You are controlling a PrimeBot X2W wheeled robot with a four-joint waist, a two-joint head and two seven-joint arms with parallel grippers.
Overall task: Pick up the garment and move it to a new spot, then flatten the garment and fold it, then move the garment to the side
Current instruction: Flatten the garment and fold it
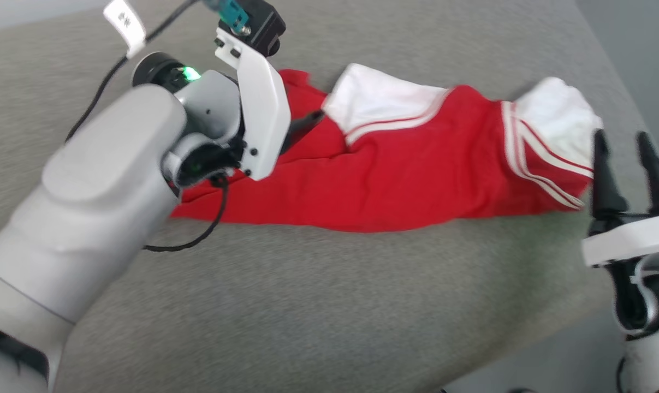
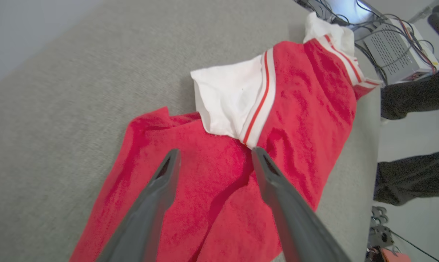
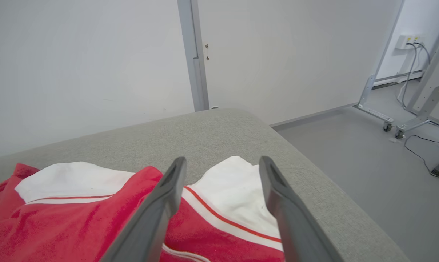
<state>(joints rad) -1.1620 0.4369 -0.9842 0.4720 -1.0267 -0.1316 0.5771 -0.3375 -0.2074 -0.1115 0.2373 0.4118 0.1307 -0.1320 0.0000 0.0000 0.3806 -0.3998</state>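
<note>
The garment (image 1: 405, 174) is a red jersey with white sleeves and red-and-white striped trim, lying bunched in a long strip across the grey padded table (image 1: 307, 305). My left gripper (image 2: 214, 158) hovers open over its red left part, fingers apart, nothing between them. One left fingertip (image 1: 307, 121) shows past the white wrist plate. At the garment's right end, beside the white sleeve (image 1: 558, 123), my right gripper (image 1: 624, 142) stands open. In the right wrist view that sleeve (image 3: 237, 193) shows beyond its fingers, and they do not touch it.
The table's right edge (image 1: 607, 322) drops to a grey floor. A person's dark trouser legs (image 2: 415, 94) and a grey box with cables (image 2: 397, 54) stand beyond the garment's far end. A wheeled frame (image 3: 394, 123) stands on the floor near a white wall.
</note>
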